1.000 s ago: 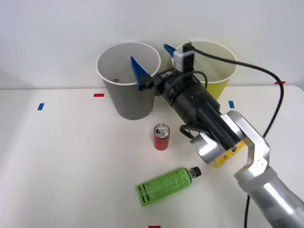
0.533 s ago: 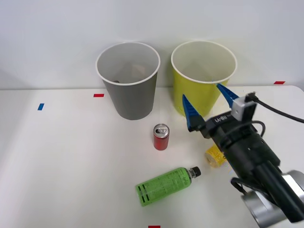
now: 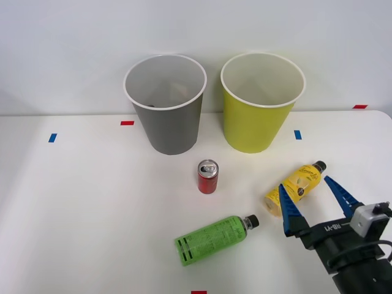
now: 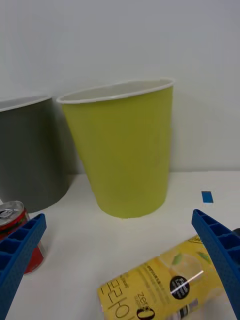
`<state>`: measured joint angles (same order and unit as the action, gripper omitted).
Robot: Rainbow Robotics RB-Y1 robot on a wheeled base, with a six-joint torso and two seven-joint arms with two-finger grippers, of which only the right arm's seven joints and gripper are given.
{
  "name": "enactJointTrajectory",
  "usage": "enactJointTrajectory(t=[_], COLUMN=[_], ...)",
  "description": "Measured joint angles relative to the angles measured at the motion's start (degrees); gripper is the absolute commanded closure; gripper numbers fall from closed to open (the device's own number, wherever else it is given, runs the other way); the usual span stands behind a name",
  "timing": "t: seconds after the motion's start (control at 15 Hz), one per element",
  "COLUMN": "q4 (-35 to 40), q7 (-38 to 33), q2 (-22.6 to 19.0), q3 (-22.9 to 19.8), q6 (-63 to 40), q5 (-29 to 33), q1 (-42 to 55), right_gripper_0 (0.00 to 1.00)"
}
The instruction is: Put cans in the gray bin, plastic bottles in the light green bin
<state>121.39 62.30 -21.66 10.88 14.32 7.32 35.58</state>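
Table (image 3: 73, 208): 2 bottles (image 3: 215, 239), 1 can (image 3: 207, 177), poss. more.

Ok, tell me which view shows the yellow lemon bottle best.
The front view: the yellow lemon bottle lies whole on the table, black cap included, just ahead of the open right claw. The right wrist view brings its label close, between the blue fingers.
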Motion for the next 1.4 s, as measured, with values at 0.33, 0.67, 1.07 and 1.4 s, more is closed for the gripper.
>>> enactJointTrajectory(t=[0.33, 0.67, 1.07, 1.4], q4=[-0.02, -0.17, -0.17, -1.22], q7=[0.43, 1.60, 2.64, 4.09], q2=[2.39, 6.30, 8.89, 11.22], q3=[-3.20, -4.15, -5.15, -4.39], q6=[0.41, 0.38, -1.11, 5.46], q5=[-1.13, -0.22, 0.31, 0.46], q1=[6.29, 8.86, 10.01, 12.50], right_gripper_0=[0.00, 0.00, 0.00, 0.00])
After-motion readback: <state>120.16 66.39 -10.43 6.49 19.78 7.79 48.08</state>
